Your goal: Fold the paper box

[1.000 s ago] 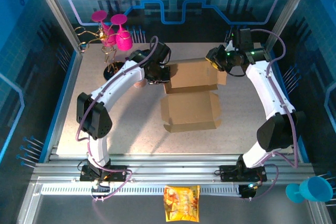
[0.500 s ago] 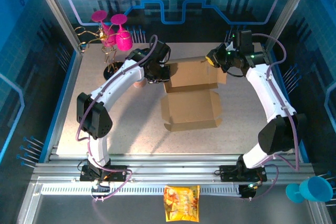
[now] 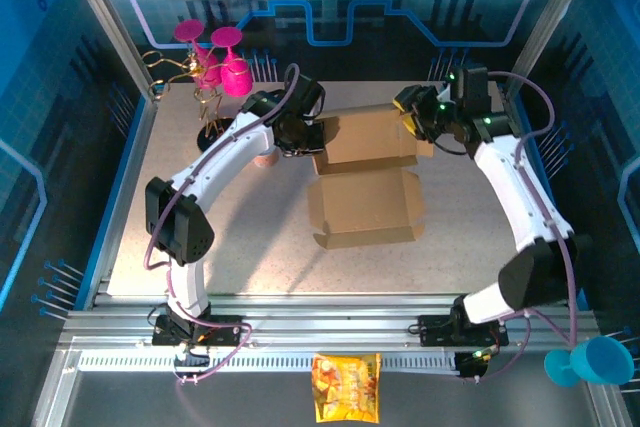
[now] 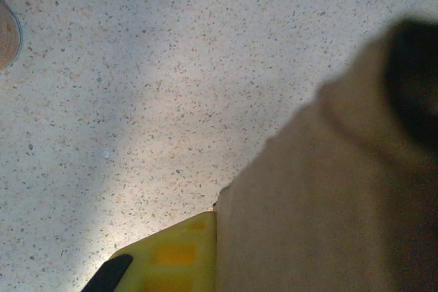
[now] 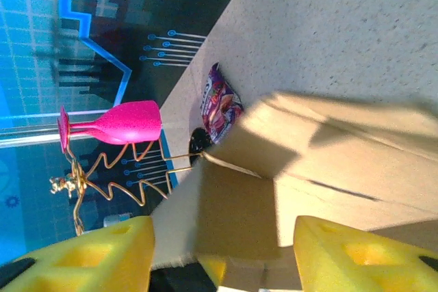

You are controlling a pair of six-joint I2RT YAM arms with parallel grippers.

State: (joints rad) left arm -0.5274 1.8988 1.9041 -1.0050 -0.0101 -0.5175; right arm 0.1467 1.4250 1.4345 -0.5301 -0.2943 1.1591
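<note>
From above, at the middle of the speckled pale desk [image 3: 230, 237]: plain brown cardboard box [image 3: 365, 192], base flat, long axis running left to right, far panel tipped up, open face toward the arms' bases. Left hand [image 3: 308, 139] at that panel's left end, right hand [image 3: 412, 115] at its right end. Looks like the rear-wall fold, early in the task.

At the left wrist: yellow finger [image 4: 171, 254] tight against the box [image 4: 321, 223], hand closed, seemingly clamped on the flap edge.

At the right wrist: right hand [image 5: 226, 258] with fingers apart, side flap between them, ungripped. Calls next for closing on that flap and tucking it inward, panel held upright.
</note>
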